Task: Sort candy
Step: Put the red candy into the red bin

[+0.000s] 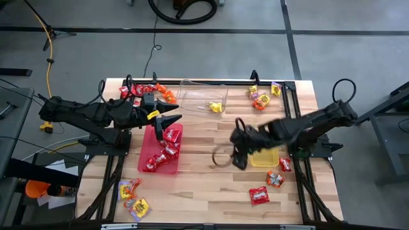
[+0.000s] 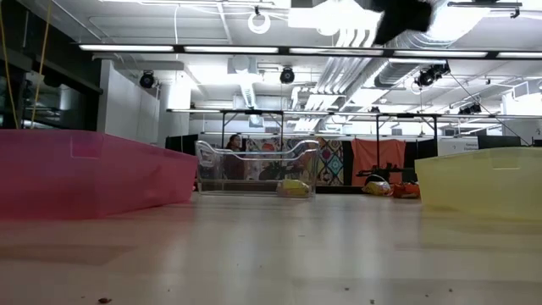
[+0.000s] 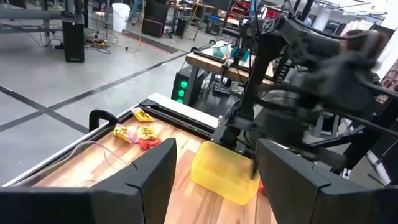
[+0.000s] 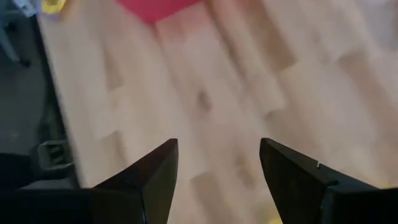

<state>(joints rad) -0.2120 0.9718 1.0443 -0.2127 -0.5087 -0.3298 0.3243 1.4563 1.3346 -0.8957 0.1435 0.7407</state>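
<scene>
The candy lies in heaps: red and orange packets (image 1: 146, 91) at the far left, yellow and orange ones (image 1: 262, 96) at the far right, more at the near left (image 1: 133, 197) and near right (image 1: 268, 186). Several red packets (image 1: 163, 148) lie in the red tray (image 1: 148, 142). One yellow packet (image 1: 216, 107) lies in the clear tray (image 1: 203, 96). My left gripper (image 1: 174, 119) hovers open over the red tray's far end. My right gripper (image 1: 238, 154) hangs open above bare wood between the red tray and the yellow tray (image 1: 268, 158); nothing is between its fingers (image 4: 155, 180).
The right arm (image 3: 311, 68) reaches over the yellow tray (image 3: 224, 171) from the table's right side. Bare wood (image 1: 204, 185) lies between the trays and toward the near edge. Black frame rails (image 1: 300, 121) run along both side edges.
</scene>
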